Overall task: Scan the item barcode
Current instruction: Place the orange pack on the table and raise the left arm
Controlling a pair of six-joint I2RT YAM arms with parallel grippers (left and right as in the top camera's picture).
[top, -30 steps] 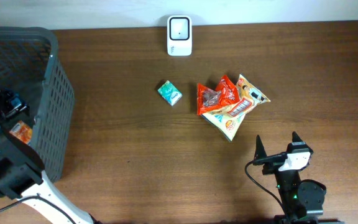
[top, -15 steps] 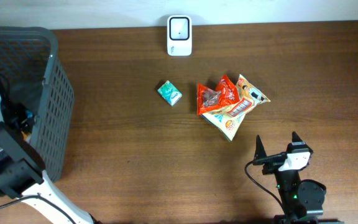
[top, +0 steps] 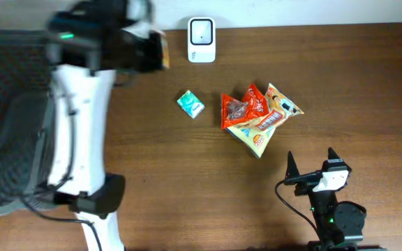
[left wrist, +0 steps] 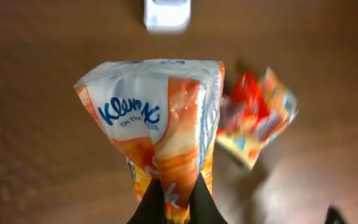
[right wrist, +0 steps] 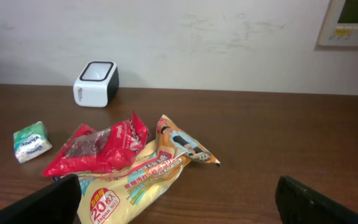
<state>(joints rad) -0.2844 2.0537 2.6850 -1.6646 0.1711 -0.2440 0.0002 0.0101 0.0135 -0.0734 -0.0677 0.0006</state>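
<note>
Our left gripper (left wrist: 174,198) is pinched tight on one end of the Kleenex tissue pack (left wrist: 157,118), held in the air just left of the white barcode scanner (top: 201,40) on the far side. We judge the pack light, soft and crinkly, its film a little slippery. A hold on the gathered end suits it, leaving the printed faces free. Our right gripper (top: 310,162) sits spread wide, near right, holding nothing.

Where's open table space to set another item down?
Bare tabletop lies between the left arm and the green pack, in front of that pack, and right of the snack bags. It's crowded where those bags overlap.
</note>
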